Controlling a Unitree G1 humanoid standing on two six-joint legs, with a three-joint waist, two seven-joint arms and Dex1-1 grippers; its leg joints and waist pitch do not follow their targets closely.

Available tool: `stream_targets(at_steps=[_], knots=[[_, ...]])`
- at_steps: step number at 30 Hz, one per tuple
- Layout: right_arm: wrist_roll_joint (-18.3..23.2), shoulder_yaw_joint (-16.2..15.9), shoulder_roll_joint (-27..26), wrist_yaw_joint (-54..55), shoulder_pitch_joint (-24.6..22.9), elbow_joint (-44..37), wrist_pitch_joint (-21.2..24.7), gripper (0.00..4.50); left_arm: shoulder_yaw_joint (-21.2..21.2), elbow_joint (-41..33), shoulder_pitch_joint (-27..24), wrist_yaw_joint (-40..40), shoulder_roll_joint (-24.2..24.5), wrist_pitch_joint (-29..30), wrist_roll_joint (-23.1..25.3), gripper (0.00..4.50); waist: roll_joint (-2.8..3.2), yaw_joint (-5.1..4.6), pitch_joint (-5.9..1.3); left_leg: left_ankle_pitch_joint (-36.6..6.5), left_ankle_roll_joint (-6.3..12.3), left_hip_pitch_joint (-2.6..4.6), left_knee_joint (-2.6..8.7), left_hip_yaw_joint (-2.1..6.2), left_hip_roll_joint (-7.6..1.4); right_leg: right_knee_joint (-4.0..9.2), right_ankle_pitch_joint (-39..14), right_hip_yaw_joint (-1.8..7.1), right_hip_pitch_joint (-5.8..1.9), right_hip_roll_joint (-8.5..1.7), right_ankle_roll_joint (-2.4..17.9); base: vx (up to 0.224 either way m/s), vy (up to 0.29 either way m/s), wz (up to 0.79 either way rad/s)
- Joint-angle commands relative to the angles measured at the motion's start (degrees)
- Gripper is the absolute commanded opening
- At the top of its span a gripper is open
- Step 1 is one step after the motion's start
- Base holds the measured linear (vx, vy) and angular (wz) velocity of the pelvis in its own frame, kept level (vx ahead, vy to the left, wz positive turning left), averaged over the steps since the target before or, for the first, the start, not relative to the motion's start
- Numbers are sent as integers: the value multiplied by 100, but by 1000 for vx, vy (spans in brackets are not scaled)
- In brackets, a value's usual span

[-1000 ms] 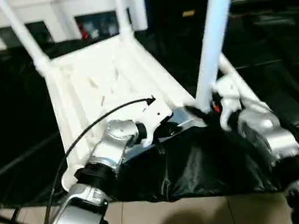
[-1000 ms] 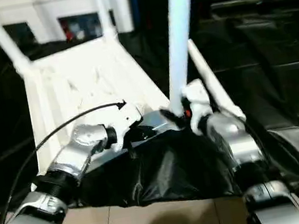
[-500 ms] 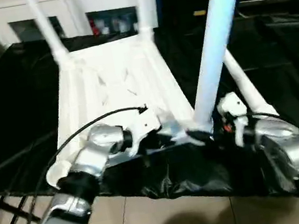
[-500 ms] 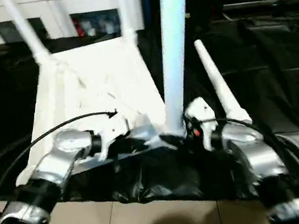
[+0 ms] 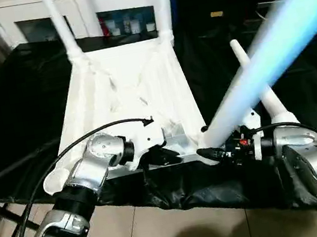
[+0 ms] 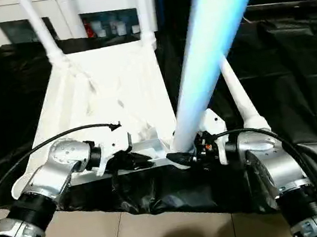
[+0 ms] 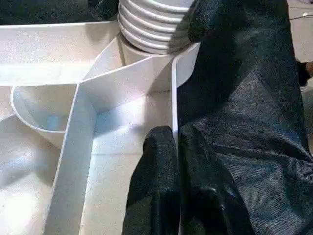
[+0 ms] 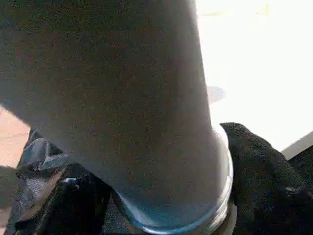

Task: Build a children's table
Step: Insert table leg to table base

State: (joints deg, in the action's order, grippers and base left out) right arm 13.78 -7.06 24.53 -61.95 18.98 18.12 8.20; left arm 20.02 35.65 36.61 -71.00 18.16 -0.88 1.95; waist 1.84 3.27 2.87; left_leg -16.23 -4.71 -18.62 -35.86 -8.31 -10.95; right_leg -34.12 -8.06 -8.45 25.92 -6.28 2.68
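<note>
Right fingers (image 8: 254, 176) grip leg (image 5: 268, 45).

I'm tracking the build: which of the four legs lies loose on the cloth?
The leg lying flat on the black cloth, beside the right gripper. Two stand in far sockets; one leans at the near corner.

No readable text

No word, label, brand, number or sign can be read on anything here; the small items behind the cabinet (image 5: 98, 13) glass are too blurred.

Tabletop (image 5: 124, 94) matt white plastic; leg (image 5: 268, 45) smooth glossy plastic; cover cloth (image 5: 17, 111) black, shiny; forearms (image 5: 88, 173) brushed silver metal.
</note>
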Motion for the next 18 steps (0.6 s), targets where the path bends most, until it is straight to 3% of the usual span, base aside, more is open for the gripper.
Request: stream_targets(at_steps=[1,7,10,11,14,18], knots=[[81,-120,-101,-103,-89,-34,124,295,147,-149,-52,-122,-11,41,12,0,-99,14,-452,868,888,-169,348,-42,-119,302,-1194,345,-579,-243,1029,0,0,0],[154,-109,-111,-164,-137,30,310,293,174,-235,-96,-233,2,135,-23,0,-84,15,-460,903,874,-169,342,-42,-117,302,-1167,337,-583,-239,1023,0,0,0],[-113,-193,-59,30,83,612,694,293,204,-380,-146,-481,73,285,-101,0,-39,13,-464,911,844,-171,342,-33,-117,292,-1116,326,-586,-237,1063,0,0,0],[-213,-220,-59,101,148,765,693,293,213,-394,-148,-506,85,296,-99,0,-54,-6,-461,877,829,-179,344,-37,-106,303,-1154,318,-589,-223,1054,0,0,0],[-331,-229,-106,284,291,1033,776,292,218,-452,-168,-528,115,332,-102,0,-31,-34,-461,630,658,-169,360,-49,-90,363,-1424,309,-595,-224,946,0,0,0],[-390,-278,-162,476,414,1205,1014,292,208,-602,-238,-550,153,434,-116,0,-33,-32,-479,603,583,-151,369,-40,-118,325,-1238,321,-592,-223,1020,0,0,0]])
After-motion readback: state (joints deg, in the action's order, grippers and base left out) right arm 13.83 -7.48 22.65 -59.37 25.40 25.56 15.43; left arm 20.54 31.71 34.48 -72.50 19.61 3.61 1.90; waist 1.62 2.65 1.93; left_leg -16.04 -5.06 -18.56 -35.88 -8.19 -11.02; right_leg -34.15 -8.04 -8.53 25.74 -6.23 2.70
